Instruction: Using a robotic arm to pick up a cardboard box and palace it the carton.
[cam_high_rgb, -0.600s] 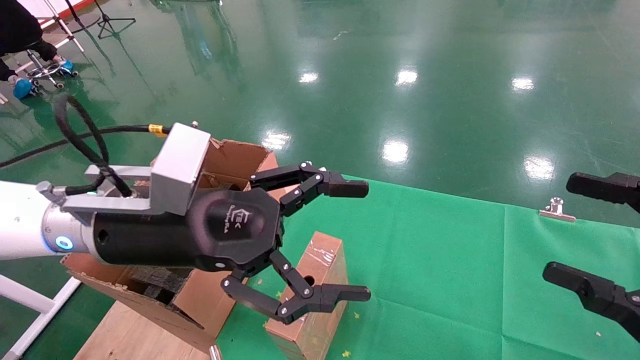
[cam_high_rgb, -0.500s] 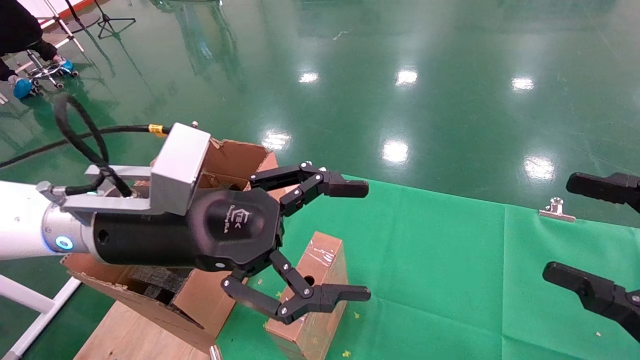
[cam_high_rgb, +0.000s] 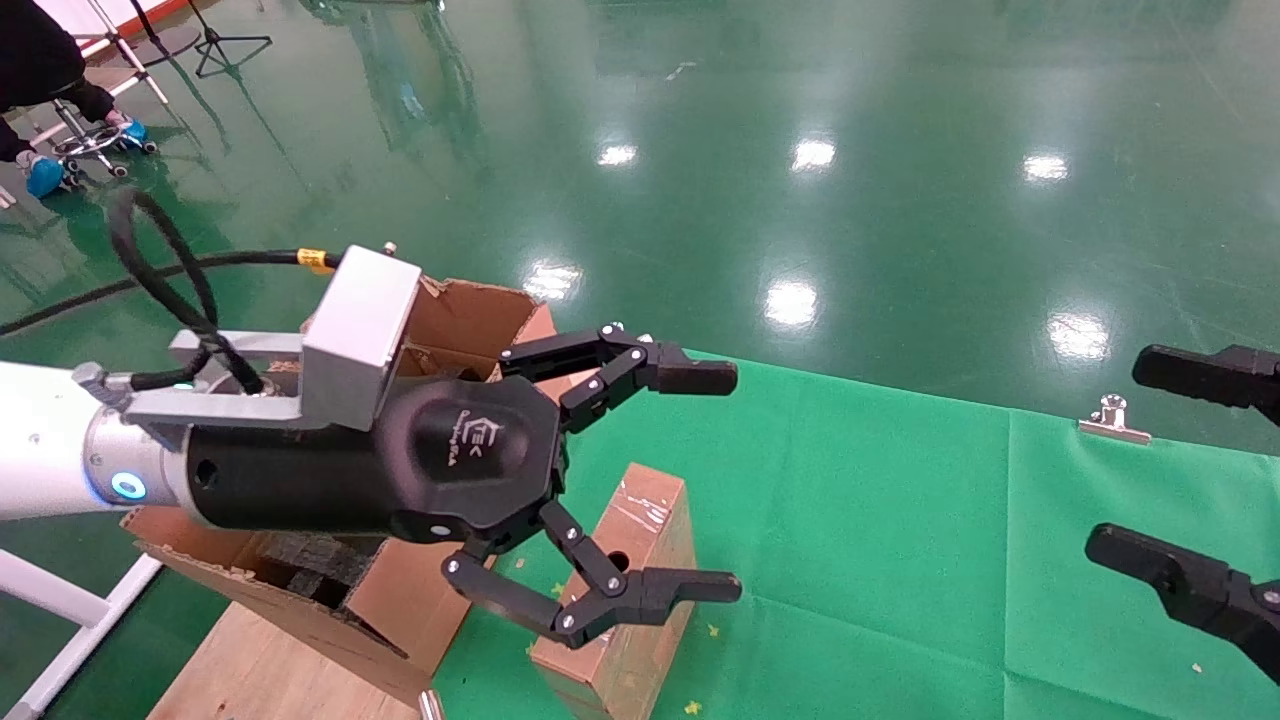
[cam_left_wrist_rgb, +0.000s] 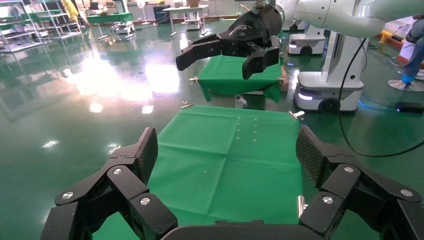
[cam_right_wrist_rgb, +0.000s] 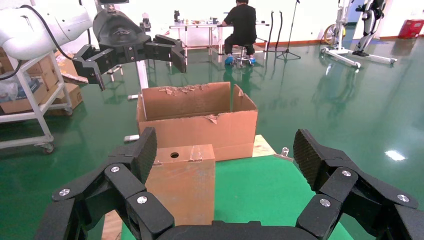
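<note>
The small brown cardboard box (cam_high_rgb: 648, 512), taped and with a round hole, stands on the green cloth (cam_high_rgb: 900, 520) next to the large open carton (cam_high_rgb: 462, 312), which holds black foam. My left gripper (cam_high_rgb: 737, 482), on the white arm, hovers open and empty above the box and the carton's near side. My right gripper (cam_high_rgb: 1118, 455) is open and empty at the right edge, well apart from the box. The right wrist view shows the box (cam_right_wrist_rgb: 182, 185) in front of the carton (cam_right_wrist_rgb: 200, 125), with the left gripper (cam_right_wrist_rgb: 140, 75) above them. The left wrist view shows only cloth between my left gripper's (cam_left_wrist_rgb: 229, 152) fingers.
A metal clip (cam_high_rgb: 1113, 420) holds the cloth's far edge. The carton rests on a wooden board (cam_high_rgb: 250, 670) at the table's left end. The green floor lies beyond. A person sits on a stool (cam_high_rgb: 90, 140) far left. Another robot (cam_left_wrist_rgb: 330, 55) stands beyond the right gripper (cam_left_wrist_rgb: 214, 67).
</note>
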